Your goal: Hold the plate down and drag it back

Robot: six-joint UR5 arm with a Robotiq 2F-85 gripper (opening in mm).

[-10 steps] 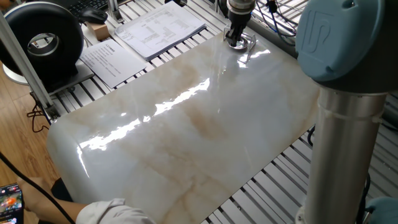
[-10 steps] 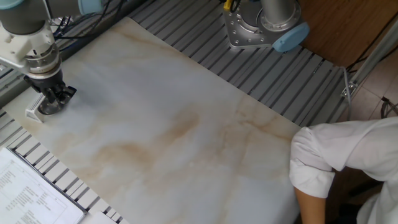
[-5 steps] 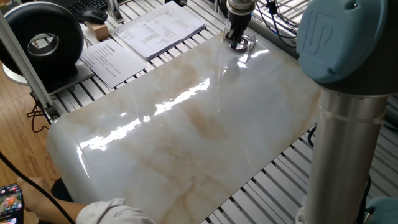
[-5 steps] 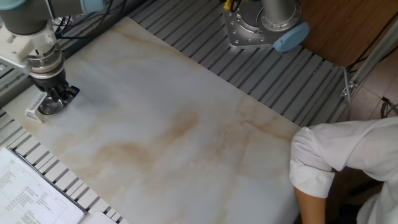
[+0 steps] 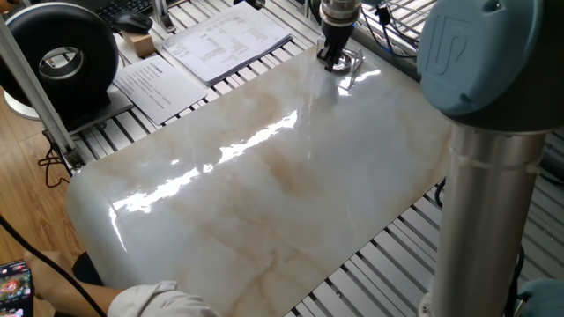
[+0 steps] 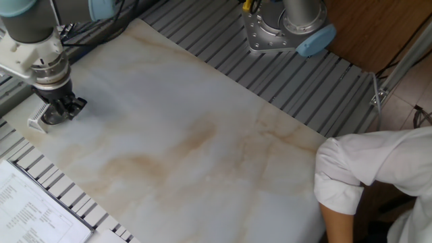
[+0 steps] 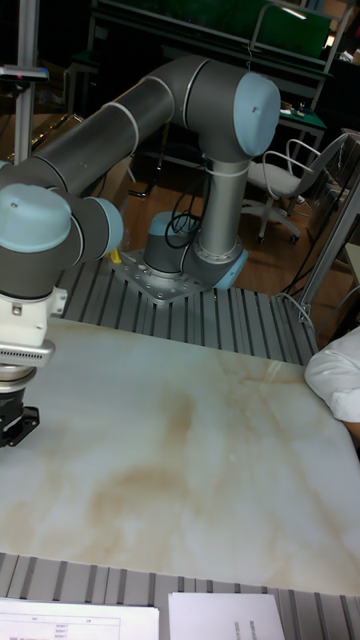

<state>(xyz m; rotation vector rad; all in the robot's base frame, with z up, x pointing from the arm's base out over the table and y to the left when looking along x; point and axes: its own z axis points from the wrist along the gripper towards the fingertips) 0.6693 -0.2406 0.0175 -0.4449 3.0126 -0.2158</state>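
Your plate [image 5: 339,63] sits at a corner of the marbled counter [image 5: 264,176], close to the edge where the slab gives way to the slatted frame. In one fixed view only a sliver of its shiny rim shows around the tool; in the other fixed view it reads as a small bright patch [image 6: 54,119] under the fingers, just beside a small white ribbed piece [image 6: 35,121] at the slab's border.

The end effector [image 5: 333,58] stands upright right over the dish, its tips at the metal or touching it, which looks like pressing down, not gripping. You cannot tell from these views whether the fingers are apart or together; they are dark and small against the plate. In the tall fixed view only the wrist and a black edge of the tool [image 7: 15,420] show at the left margin, and the plate is out of sight there.

As a judgement: the hold-down part seems to be in place, while the drag has most of its way to go, since the dish lies far from the arm's base [image 6: 287,30] across the wide bare slab. Printed papers [image 5: 225,35] lie beyond the corner, off the marble. A person's white sleeve [image 6: 364,175] rests at the opposite end, well apart from the plate.
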